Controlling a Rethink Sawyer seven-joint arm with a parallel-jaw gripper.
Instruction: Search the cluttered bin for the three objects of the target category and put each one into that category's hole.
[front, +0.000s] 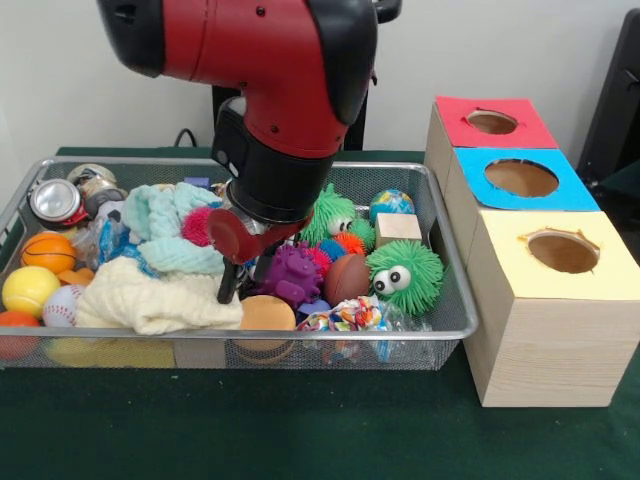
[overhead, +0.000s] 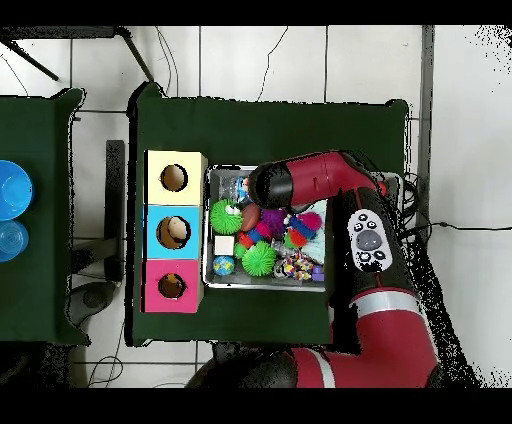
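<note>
Green table, crammed bin (front: 455, 290), claw (front: 240, 285) low mid-bin, grip unclear, red hole (front: 492, 122) unobstructed.

- The arm (front: 265, 45) is chunky glossy red shells with black joint caps, little dark screw holes dotted in the red.
- Black cylindrical wrist (front: 280, 175) below that, with a small red disc on its side.
- From overhead there's a grey oval button panel (overhead: 368, 240) and a silver band.
</note>
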